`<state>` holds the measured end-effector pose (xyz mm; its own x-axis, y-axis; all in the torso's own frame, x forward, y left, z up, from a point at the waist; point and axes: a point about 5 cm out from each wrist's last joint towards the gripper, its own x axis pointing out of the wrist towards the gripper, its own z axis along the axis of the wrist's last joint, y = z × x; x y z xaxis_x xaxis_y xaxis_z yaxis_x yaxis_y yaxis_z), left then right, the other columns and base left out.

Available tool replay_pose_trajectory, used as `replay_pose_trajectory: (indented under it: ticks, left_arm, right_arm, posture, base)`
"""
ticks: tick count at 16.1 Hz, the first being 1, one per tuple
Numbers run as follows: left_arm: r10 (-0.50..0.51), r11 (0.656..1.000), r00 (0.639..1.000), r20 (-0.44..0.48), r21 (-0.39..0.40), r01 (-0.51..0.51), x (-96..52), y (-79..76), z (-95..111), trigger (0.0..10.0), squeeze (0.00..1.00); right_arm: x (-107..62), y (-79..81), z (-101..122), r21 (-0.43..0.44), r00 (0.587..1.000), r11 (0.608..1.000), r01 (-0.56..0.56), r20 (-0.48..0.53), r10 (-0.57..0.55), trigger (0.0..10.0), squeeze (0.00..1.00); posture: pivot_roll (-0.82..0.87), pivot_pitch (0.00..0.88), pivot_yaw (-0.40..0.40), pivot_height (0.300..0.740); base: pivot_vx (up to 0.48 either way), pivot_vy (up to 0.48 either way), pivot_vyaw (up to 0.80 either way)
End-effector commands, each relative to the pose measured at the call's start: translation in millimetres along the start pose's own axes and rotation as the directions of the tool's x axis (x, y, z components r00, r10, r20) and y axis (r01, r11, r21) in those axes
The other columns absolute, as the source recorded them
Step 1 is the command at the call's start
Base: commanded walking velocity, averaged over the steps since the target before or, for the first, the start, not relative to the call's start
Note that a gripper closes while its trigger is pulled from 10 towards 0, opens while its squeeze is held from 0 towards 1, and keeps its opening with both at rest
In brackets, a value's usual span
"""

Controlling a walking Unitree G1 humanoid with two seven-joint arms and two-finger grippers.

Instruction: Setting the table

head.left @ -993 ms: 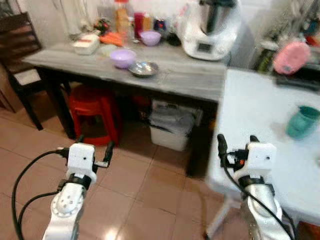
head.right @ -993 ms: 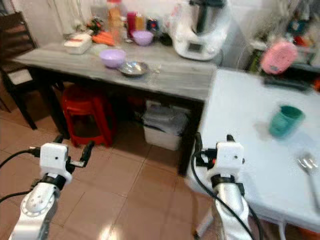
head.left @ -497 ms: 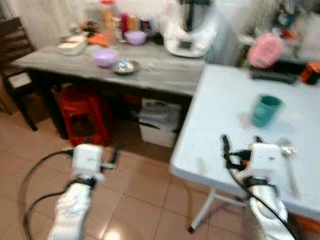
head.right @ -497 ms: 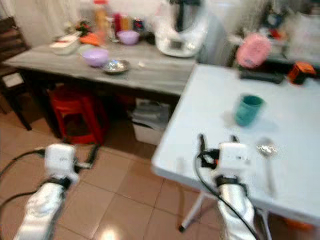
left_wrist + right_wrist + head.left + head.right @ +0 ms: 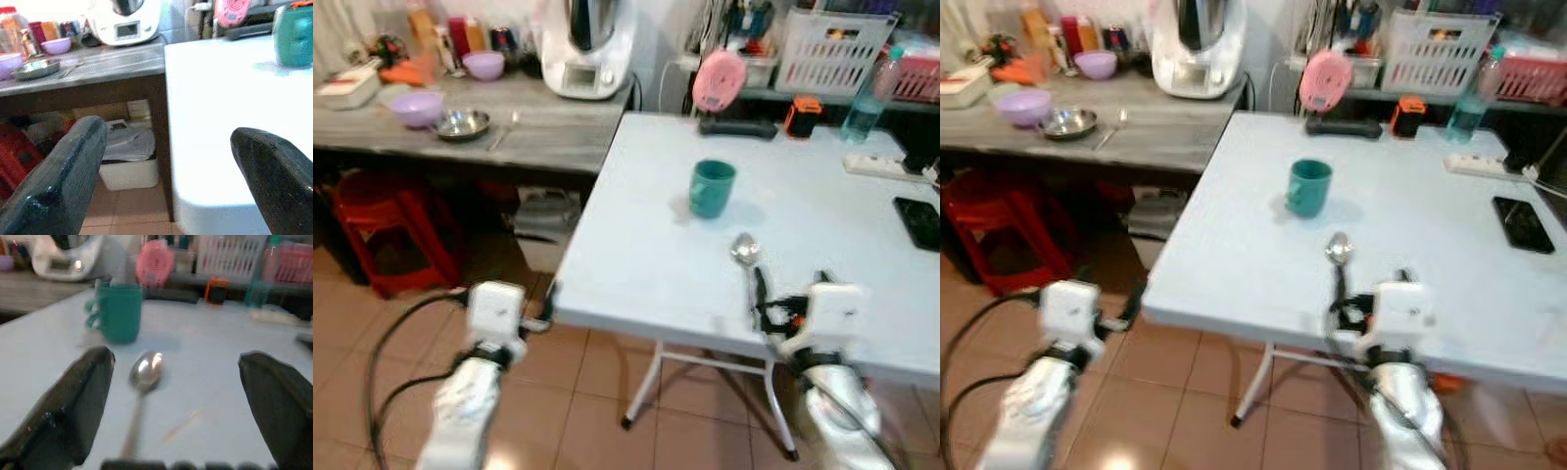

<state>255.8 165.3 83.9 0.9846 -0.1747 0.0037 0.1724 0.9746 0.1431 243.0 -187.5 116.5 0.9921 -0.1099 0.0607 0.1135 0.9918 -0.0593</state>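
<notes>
White bench centre frame; teal cup upright mid-frame, spoon just below it, bowl toward the cup, handle toward the near edge. Right gripper low right, released, fingers spread well above the bench, empty. Left gripper low left off the bench edge, released, idle. Likely step: take the spoon. Best to lower straight, centre on the handle, close gently, avoid nudging the cup.
</notes>
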Motion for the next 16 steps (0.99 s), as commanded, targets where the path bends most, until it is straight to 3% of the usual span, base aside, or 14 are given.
replay_pose_trajectory:
  ticks: [1, 6, 11, 13, 16]
  left_arm:
    - [0.024, 0.999, 1.000, 0.004, 0.021, -0.024, -1.0, 9.5, 2, 10.0, 0.00]
    - [0.018, 1.000, 1.000, 0.006, 0.005, -0.018, -2.3, 6.3, 2, 10.0, 0.00]
    - [-0.076, 0.997, 0.997, 0.024, -0.022, 0.076, -1.4, 0.0, 4, 10.0, 0.00]
    - [-0.084, 0.996, 0.996, 0.025, -0.022, 0.084, -1.0, 0.1, 4, 10.0, 0.00]
    - [-0.102, 0.994, 0.994, 0.027, -0.032, 0.103, -2.1, -2.2, 4, 10.0, 0.00]
  right_arm:
    - [2.1, 7.7, 5, 0.015, 1.000, 1.000, -0.026, 0.019, 0.025, 10.0, 0.00]
    - [4.5, 8.1, 6, 0.005, 0.999, 0.999, -0.040, 0.017, 0.040, 10.0, 0.00]
    - [7.4, 11.5, 6, 0.012, 0.999, 0.999, -0.047, 0.019, 0.047, 10.0, 0.00]
    - [7.0, 11.9, 6, 0.010, 0.999, 0.999, -0.048, 0.021, 0.048, 10.0, 0.00]
    - [6.2, 11.9, 5, 0.008, 0.999, 0.999, -0.046, 0.016, 0.046, 10.0, 0.00]
  posture:
    - [0.01, 0.000, 0.002, 0.740]
    - [0.01, 0.000, -0.007, 0.740]
    - [0.01, 0.000, -0.001, 0.740]
    - [0.01, 0.000, 0.001, 0.740]
    - [0.01, 0.000, 0.003, 0.740]
  base:
    - [0.000, -0.285, 0.00]
    - [0.000, 0.000, 0.00]
    - [0.000, 0.000, -0.16]
    - [0.255, 0.000, -0.69]
    - [0.307, 0.000, 0.00]
